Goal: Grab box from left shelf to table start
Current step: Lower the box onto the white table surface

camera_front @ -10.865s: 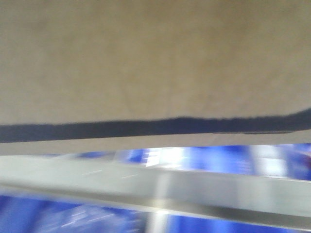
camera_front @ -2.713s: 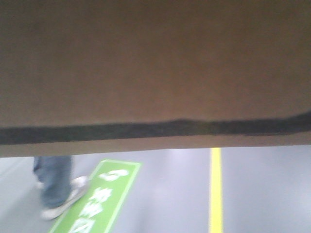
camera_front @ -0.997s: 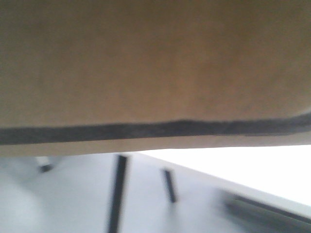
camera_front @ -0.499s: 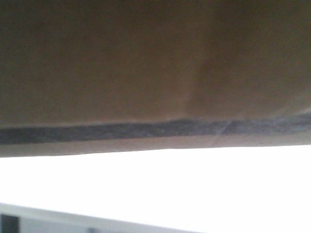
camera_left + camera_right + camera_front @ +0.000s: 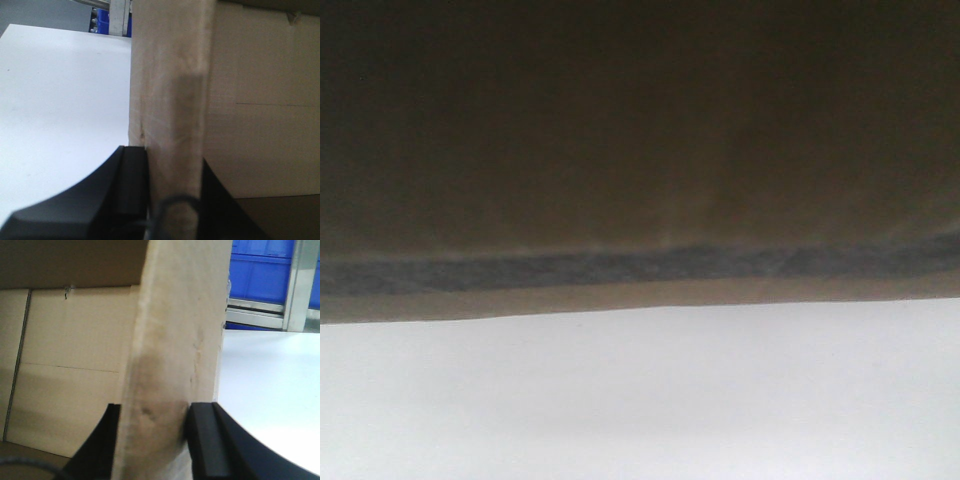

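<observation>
The brown cardboard box point(image 5: 640, 130) fills the top two thirds of the front view, with a dark band along its lower edge. The white table point(image 5: 640, 400) lies just below it. My left gripper point(image 5: 172, 167) is shut on the box's left side wall point(image 5: 170, 90), one black finger outside, one inside. My right gripper point(image 5: 152, 425) is shut on the box's right side wall point(image 5: 180, 330) the same way. The table also shows in the left wrist view point(image 5: 60, 100) and in the right wrist view point(image 5: 270, 380). I cannot tell whether the box touches the table. The left shelf is out of view.
Blue bins point(image 5: 260, 270) on a metal rack with a silver upright point(image 5: 297, 285) stand beyond the table's far edge. In the left wrist view a metal post point(image 5: 119, 17) and a blue bin point(image 5: 102, 15) stand behind the table.
The scene under the box has swung from shelf and blue bins, past a floor with a person's legs, to the white table. The table now fills all the space below the box.
</observation>
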### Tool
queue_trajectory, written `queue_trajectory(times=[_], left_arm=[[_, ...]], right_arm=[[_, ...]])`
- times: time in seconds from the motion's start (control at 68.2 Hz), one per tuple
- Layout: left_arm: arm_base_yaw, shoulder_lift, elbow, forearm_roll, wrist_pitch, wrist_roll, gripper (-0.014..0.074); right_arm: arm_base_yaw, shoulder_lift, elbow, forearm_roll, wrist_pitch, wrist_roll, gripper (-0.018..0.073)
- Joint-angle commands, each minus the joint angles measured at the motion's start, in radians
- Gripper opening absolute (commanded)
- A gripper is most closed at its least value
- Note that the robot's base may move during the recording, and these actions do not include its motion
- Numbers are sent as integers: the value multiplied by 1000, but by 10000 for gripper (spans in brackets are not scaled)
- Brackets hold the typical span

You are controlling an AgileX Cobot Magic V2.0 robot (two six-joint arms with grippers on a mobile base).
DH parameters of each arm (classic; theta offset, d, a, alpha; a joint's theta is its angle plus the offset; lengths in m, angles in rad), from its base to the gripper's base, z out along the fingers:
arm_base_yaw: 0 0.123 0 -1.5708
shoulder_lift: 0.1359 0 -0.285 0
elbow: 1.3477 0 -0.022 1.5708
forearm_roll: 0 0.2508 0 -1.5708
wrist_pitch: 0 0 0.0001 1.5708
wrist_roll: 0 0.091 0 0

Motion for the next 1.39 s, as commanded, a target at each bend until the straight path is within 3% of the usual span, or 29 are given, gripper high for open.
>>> queue_trajectory(times=[0.0, 1.378], left_arm=[[-5, 8, -35, 30, -187, -26, -93], [-5, 8, -35, 30, -187, -26, -93]], right_arm=[[-6, 19, -27, -89, -160, -5, 62], [-6, 19, -27, -89, -160, -5, 62]])
